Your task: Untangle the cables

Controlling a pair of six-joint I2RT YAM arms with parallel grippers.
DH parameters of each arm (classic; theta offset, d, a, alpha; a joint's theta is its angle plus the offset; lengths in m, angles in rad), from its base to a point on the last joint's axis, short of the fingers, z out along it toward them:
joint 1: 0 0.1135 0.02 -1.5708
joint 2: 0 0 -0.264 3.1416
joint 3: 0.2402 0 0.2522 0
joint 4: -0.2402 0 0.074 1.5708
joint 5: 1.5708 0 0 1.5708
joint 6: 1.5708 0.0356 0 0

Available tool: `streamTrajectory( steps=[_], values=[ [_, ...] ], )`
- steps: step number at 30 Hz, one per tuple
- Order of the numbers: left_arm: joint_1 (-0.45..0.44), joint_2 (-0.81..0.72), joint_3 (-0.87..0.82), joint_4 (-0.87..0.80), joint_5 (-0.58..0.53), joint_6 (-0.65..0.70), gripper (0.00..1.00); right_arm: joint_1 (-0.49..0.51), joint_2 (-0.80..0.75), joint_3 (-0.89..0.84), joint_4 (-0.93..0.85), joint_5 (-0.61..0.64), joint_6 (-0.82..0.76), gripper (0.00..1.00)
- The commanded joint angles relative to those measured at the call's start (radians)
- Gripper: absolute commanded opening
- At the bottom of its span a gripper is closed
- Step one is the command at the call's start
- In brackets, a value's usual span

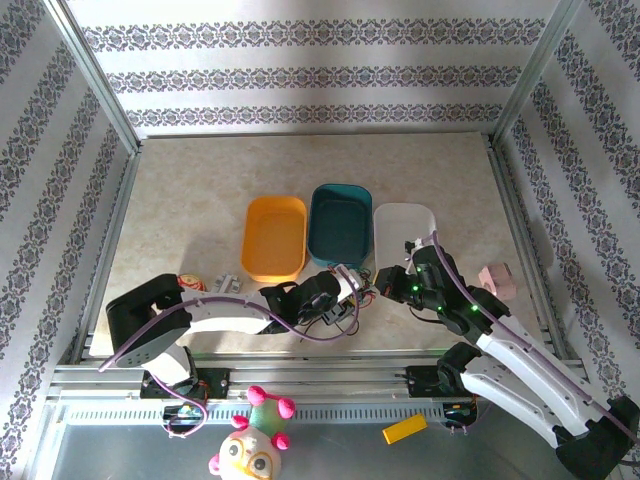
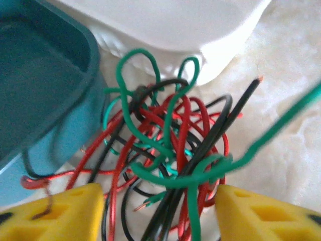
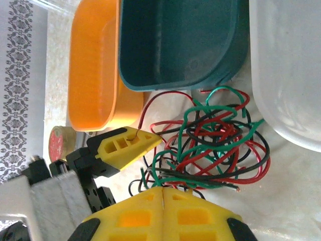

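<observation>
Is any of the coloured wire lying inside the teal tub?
No, the teal tub is bare inside, and the cables lie in a heap on the table just outside its wall.

The cables (image 2: pixel 170 145) are seen as one tangled clump of thin red, green and black wires, looped over and through one another. Bare copper tips are shown at several loose ends. The clump is laid on the table (image 1: pixel 180 200), close to its near edge and slightly right of the middle. One green strand is stretched out of the clump.
</observation>
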Motion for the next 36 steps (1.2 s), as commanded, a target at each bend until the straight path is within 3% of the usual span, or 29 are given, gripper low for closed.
streamTrajectory(
  steps=[1,5,8,15,20,29,36],
  values=[
    [-0.009,0.028,0.01,0.099,-0.053,0.004,0.48,-0.009,-0.008,-0.008,0.005,-0.037,0.023,0.0],
    [-0.007,0.062,0.005,0.095,-0.082,-0.018,0.13,-0.012,-0.016,0.004,-0.007,-0.02,0.032,0.0],
    [-0.005,0.07,-0.021,0.086,-0.108,-0.037,0.01,-0.02,-0.038,0.02,-0.026,0.021,0.039,0.0],
    [0.024,0.045,-0.118,0.052,-0.162,-0.128,0.0,-0.068,-0.118,0.029,-0.094,0.233,0.093,0.0],
    [0.05,0.037,-0.147,-0.055,-0.247,-0.239,0.0,-0.171,-0.156,0.049,-0.144,0.292,0.112,0.0],
    [0.101,-0.039,-0.215,-0.208,-0.406,-0.446,0.0,-0.394,-0.115,0.085,-0.191,0.098,0.062,0.0],
    [0.124,-0.179,-0.26,-0.248,-0.447,-0.481,0.0,-0.42,-0.065,0.059,-0.143,-0.027,0.03,0.0]
  ],
)
